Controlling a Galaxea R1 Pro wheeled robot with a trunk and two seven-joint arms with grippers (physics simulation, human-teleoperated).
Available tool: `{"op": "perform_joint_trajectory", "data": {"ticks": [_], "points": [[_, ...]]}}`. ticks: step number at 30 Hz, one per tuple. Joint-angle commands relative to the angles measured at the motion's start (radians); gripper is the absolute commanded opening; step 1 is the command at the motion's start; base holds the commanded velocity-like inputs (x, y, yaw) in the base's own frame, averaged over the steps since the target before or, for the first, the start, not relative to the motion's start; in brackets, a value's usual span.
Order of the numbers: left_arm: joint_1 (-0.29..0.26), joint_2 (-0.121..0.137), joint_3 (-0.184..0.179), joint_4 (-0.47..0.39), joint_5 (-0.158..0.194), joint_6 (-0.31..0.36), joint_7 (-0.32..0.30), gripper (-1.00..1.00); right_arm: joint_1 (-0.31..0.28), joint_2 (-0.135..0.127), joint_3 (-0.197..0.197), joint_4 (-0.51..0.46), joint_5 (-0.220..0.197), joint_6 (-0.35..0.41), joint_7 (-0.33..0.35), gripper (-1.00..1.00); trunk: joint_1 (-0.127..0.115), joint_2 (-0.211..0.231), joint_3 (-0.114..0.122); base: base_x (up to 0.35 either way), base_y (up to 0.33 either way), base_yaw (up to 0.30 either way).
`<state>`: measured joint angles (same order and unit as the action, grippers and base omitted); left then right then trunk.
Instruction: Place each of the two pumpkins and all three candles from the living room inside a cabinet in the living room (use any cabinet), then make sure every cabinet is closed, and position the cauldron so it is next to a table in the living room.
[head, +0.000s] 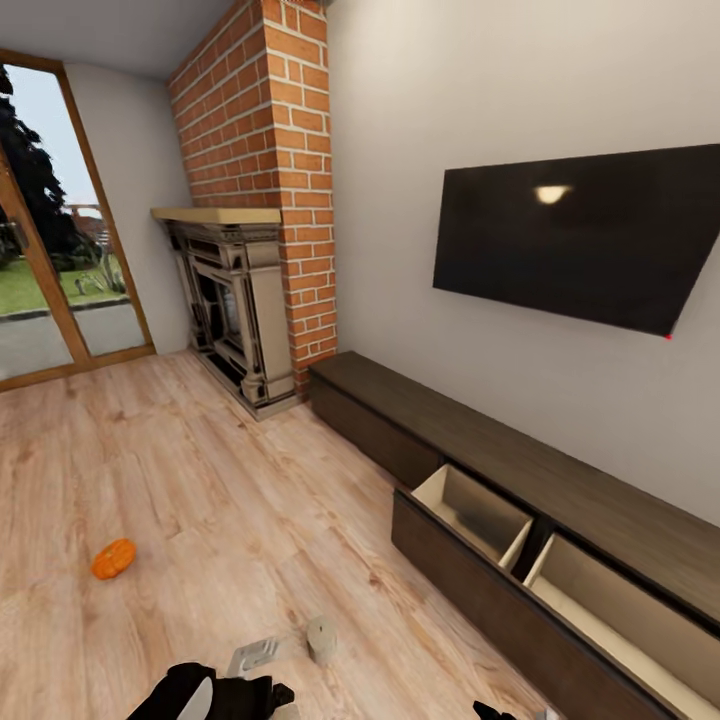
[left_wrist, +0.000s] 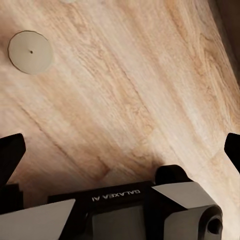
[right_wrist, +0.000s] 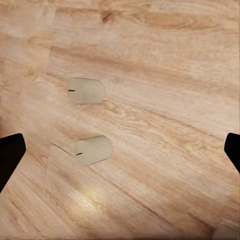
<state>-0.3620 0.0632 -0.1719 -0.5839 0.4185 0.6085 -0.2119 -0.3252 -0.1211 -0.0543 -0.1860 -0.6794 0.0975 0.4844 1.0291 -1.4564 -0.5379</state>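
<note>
One orange pumpkin (head: 113, 558) lies on the wooden floor at the left. An upright candle (head: 321, 638) stands near my left gripper (head: 215, 692) at the bottom edge. From above, the left wrist view has that candle (left_wrist: 31, 52) off to one side of the open left gripper (left_wrist: 121, 150), whose fingers hold nothing. Two candles (right_wrist: 86, 91) (right_wrist: 93, 150) stand upright on the floor ahead of my open right gripper (right_wrist: 121, 150). The dark-brown cabinet (head: 450, 425) runs along the right wall. Its pulled-out drawer (head: 480, 512) shows bare beige compartments.
A brick chimney with a fireplace (head: 235, 300) stands at the far end of the cabinet. A black TV (head: 580, 235) hangs on the wall above the cabinet. A glass door (head: 45, 260) is at the far left. The drawer front juts into the floor space.
</note>
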Motion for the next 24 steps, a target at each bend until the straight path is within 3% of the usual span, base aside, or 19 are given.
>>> {"op": "perform_joint_trajectory", "data": {"ticks": [1,8,9,14,18,24], "points": [[-0.001,0.001,-0.004,-0.001,0.001,0.001,-0.001,1.0,0.0,0.0,-0.006,-0.001,-0.006,0.01,0.003,1.0,0.0,-0.001,0.0,-0.147,0.119,0.272],[-0.001,0.002,-0.004,0.0,0.001,-0.002,-0.001,1.0,0.0,0.001,-0.006,-0.001,-0.006,0.01,-0.007,1.0,0.0,-0.001,0.003,-0.108,0.063,0.272],[-0.001,0.002,-0.005,-0.001,0.0,-0.004,-0.001,1.0,0.0,0.001,-0.006,-0.001,-0.006,-0.003,-0.054,1.0,0.0,-0.001,0.004,-0.009,0.004,0.113],[-0.002,0.003,-0.006,-0.001,-0.004,-0.004,-0.001,1.0,0.0,0.002,0.006,0.0,-0.005,-0.039,-0.159,1.0,0.0,-0.001,0.004,-0.004,0.001,0.192],[-0.001,0.004,-0.005,0.0,-0.005,-0.014,-0.001,1.0,0.0,0.016,0.065,0.0,-0.006,-0.051,-0.265,1.0,0.0,-0.001,0.004,-0.001,0.0,0.274],[0.0,0.006,-0.005,0.001,-0.006,-0.032,0.001,1.0,0.0,0.063,0.143,-0.001,-0.006,-0.092,-0.457,1.0,0.0,-0.001,0.004,0.0,0.0,0.289]]}}
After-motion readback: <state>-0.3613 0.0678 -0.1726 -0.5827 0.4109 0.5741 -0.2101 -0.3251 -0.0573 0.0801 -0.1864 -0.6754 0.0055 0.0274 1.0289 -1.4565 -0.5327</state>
